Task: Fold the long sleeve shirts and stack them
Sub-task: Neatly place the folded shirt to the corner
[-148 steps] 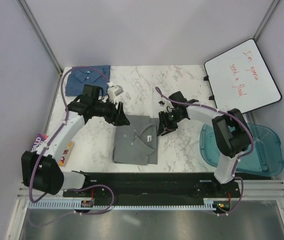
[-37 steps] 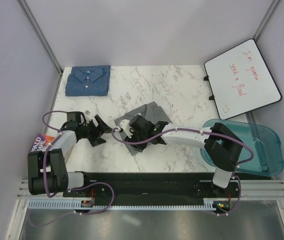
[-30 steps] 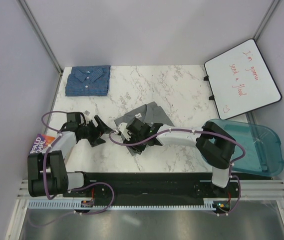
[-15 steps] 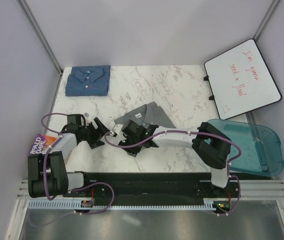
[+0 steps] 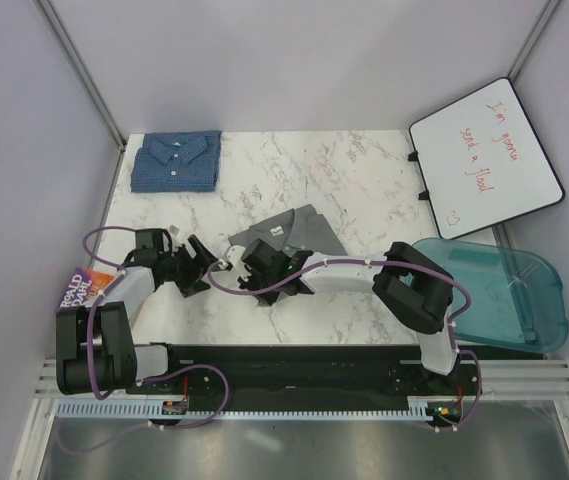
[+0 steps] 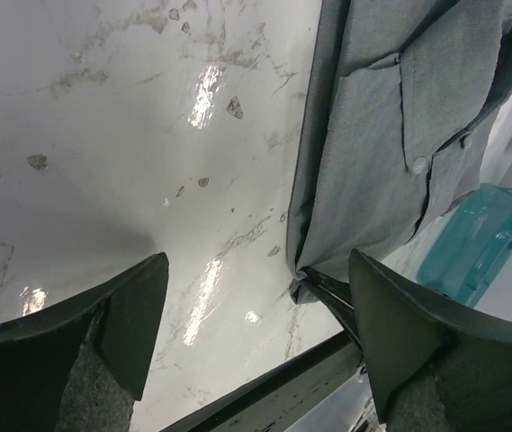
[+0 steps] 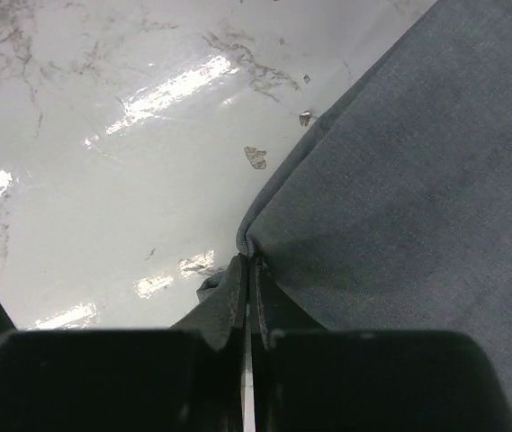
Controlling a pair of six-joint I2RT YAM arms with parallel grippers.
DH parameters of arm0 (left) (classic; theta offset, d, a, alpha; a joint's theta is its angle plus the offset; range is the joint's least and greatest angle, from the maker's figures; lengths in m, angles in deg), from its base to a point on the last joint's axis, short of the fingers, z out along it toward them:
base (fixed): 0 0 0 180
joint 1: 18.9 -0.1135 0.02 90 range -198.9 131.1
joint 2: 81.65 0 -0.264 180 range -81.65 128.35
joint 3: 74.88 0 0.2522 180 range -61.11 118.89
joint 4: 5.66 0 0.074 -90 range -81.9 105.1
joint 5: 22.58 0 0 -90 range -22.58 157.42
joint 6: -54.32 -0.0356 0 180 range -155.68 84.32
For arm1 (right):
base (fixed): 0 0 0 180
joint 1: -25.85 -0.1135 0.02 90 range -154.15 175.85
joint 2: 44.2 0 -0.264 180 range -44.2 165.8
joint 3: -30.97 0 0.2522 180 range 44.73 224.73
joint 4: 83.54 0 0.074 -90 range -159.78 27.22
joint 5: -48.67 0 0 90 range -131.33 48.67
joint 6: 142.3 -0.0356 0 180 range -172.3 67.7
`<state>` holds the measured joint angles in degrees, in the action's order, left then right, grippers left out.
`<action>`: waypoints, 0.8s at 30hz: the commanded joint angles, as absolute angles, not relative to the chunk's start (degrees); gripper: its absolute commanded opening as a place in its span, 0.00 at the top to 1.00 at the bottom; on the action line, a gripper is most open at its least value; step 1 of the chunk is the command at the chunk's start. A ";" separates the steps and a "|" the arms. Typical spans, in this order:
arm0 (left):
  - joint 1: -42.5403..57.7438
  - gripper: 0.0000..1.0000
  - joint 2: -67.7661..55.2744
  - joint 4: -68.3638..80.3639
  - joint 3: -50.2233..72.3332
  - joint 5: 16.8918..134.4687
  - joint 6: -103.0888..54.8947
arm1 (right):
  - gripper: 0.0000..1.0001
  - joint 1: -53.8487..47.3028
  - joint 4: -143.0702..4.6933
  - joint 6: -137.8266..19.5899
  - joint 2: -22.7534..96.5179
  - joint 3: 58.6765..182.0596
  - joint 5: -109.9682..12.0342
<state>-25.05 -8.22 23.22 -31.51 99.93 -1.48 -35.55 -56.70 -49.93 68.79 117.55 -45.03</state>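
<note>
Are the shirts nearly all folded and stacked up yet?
Partly. Done: the blue shirt lies folded in the far left corner. In hand: the right fingers are shut on an edge of the grey shirt, which looks folded. The left fingers are open, empty. Left: stacking the two shirts.

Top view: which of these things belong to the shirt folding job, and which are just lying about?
Job:
- grey shirt, mid-table, one edge pinched by the right arm
- blue checked shirt, folded at the far left corner

Lying about:
- paperback book, near left edge
- whiteboard, far right
- teal plastic bin, right of the table
</note>
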 commanded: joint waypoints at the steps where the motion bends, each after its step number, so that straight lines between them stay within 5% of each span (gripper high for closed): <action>1: -24.44 0.11 -7.13 20.68 -30.88 100.73 0.09 | 1.00 -34.80 -55.19 -50.46 67.09 117.33 -45.98; 5: -23.91 0.01 -5.89 17.34 -31.05 103.18 1.76 | 1.00 -32.77 -55.37 -52.21 64.61 118.30 -50.54; 24: -16.79 0.01 2.98 3.36 -31.40 104.77 13.45 | 1.00 -30.40 -55.28 -57.31 63.12 124.01 -54.33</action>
